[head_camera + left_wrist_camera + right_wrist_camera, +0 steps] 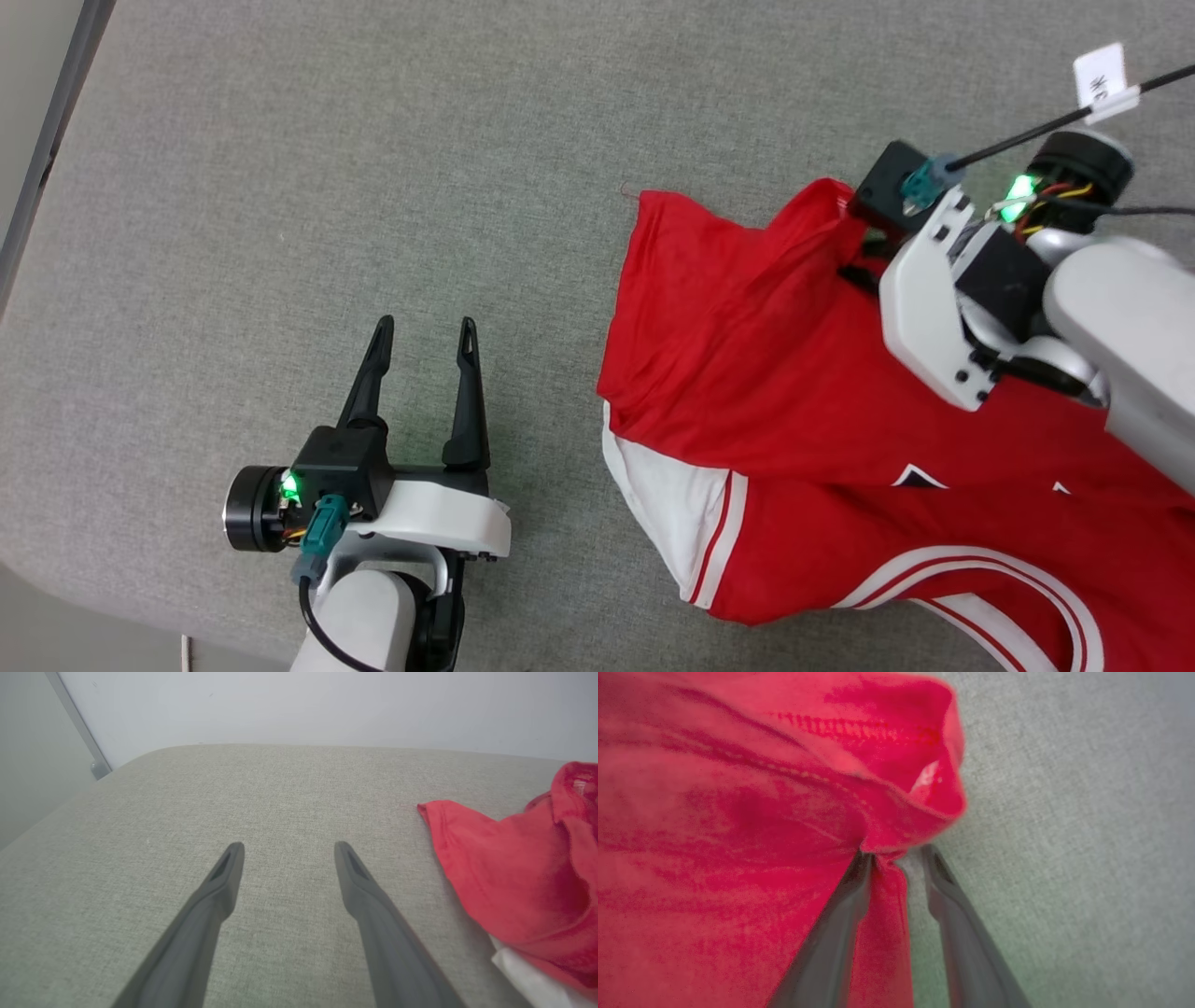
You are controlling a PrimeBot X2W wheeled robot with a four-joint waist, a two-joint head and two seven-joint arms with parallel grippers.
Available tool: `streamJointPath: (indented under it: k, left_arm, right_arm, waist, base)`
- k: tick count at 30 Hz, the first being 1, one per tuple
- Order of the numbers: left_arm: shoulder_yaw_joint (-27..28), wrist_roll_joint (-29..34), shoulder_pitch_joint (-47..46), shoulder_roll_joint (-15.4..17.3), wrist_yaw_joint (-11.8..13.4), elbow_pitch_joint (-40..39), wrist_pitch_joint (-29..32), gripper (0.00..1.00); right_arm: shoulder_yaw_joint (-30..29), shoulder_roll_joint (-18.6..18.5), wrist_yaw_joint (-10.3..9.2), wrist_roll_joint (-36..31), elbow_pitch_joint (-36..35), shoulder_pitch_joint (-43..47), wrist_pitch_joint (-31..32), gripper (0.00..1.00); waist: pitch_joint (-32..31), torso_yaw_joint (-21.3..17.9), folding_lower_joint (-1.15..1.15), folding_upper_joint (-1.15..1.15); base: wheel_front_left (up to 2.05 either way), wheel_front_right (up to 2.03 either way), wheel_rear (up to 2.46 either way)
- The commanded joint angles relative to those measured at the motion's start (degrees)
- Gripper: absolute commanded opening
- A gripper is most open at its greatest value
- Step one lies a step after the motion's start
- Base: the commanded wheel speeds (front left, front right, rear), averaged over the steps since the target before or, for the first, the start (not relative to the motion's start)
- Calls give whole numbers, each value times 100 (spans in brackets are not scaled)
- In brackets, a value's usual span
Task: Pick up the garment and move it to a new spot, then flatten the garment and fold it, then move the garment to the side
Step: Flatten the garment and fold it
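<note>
Head cam: garment [794, 373] lies rumpled on the R half of the grey cloth-covered desk [280, 187], red body uppermost, one white sleeve [677, 504] w/ red-and-white stripe trim [719, 541] poking out at its lower L edge. White bits of a chest mark [920, 478] show beside the R forearm, partly hidden. L gripper [425, 325] sits low over bare desk, well apart from the shirt, jaws wide apart, nothing between them. R arm lies across the shirt w/ its wrist at the far red edge; fingertips hidden there by cloth and wrist housing. A white paper tag [1102, 82] is clipped on a black cable near that wrist. L wrist cam adds what the head cam lacks: a pale wall [327, 704] behind the desk's rounded far edge, plus the shirt's red corner [514, 882] off to one side of the spread fingers [224, 891]. R wrist cam gives the close-up: R gripper [896, 854] has its jaws drawn part-way together around a bunched red fold [887, 914]. Cloth lies against one finger, but a sliver of grey shows between cloth and the other, so not clamped. Hem stitching [831, 725] and a small pale patch [927, 777] sit inside the raised fold.
</note>
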Motion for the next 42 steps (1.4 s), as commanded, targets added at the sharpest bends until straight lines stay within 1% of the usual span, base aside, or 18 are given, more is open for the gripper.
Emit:
streamJointPath:
  k: [1,6,10,15,18,22,25,28,30,31,33,34,35,36,40,41,42]
  left_arm:
    - [33,41,3,-6,22,23,-14,100]
    - [78,102,84,-6,-31,90,-14,100]
    - [146,150,185,-5,-67,129,-14,100]
    - [251,201,385,-6,-98,188,-14,100]
    - [290,230,510,-6,-125,212,-14,100]
    - [322,236,618,-6,-157,244,-14,100]
    - [317,234,624,-6,-195,287,-14,100]
    - [294,229,590,-6,-211,319,-14,100]
    - [273,241,569,-6,-231,340,-14,100]
    - [277,268,556,-7,-243,351,-14,100]
    - [310,305,551,-7,-271,362,-14,100]
    - [331,329,540,-6,-296,372,-14,100]
    - [350,357,534,-6,-306,378,-14,100]
    - [373,373,524,0,-327,383,-14,100]
    - [455,438,478,89,-449,403,-14,100]
    - [455,438,478,89,-449,403,-14,100]
    - [478,443,448,114,-491,404,-14,100]
  right_arm:
    - [107,63,-14,28,54,201,-124,0]
    - [5,-91,-13,215,-180,118,-1158,0]
    - [-241,-265,-12,362,-352,287,-1885,0]
    - [-763,-511,-11,571,-506,797,-2475,0]
    - [-1148,-641,-11,727,-402,1198,-2716,0]
    - [-1631,-658,-11,1107,-29,1793,-2832,0]
    - [-1874,-637,-11,1237,478,2080,-2829,0]
    - [-1998,-480,-11,1262,1104,2330,-2765,0]
    - [-1977,-365,-11,1163,1475,2414,-2717,0]
    - [-1992,-196,-11,1151,1783,2492,-2716,0]
    - [-1993,-40,-11,1120,1976,2525,-2774,0]
    - [-2025,20,-11,1097,2050,2509,-2859,24]
    - [-2062,77,-11,1064,2118,2480,-2974,87]
    - [-2092,116,-11,970,2179,2429,-3122,100]
    - [-2334,222,-11,649,2282,2361,-3877,100]
    - [-2334,222,-11,649,2282,2361,-3877,100]
    - [-2430,221,-11,538,2276,2368,-4024,100]
  waist:
    - [-76,-58,0,0]
    - [-331,-206,0,0]
    - [-574,-333,0,0]
    - [-866,-489,0,0]
    - [-996,-572,0,0]
    - [-1084,-649,0,0]
    - [-1101,-660,0,0]
    - [-1119,-651,0,0]
    - [-1136,-636,0,0]
    - [-1158,-631,0,0]
    - [-1192,-645,0,0]
    - [-1222,-656,0,0]
    - [-1253,-670,0,0]
    - [-1290,-686,0,0]
    - [-1482,-780,0,0]
    - [-1482,-780,0,0]
    - [-1520,-812,0,0]
  base:
    - [0,0,0]
    - [0,0,0]
    - [0,0,0]
    - [0,0,0]
    - [0,0,0]
    - [0,0,0]
    - [0,0,0]
    - [0,0,0]
    - [0,0,0]
    - [0,0,0]
    - [0,0,0]
    - [0,0,0]
    - [0,0,0]
    - [0,0,0]
    - [0,0,0]
    - [0,0,0]
    - [0,0,0]
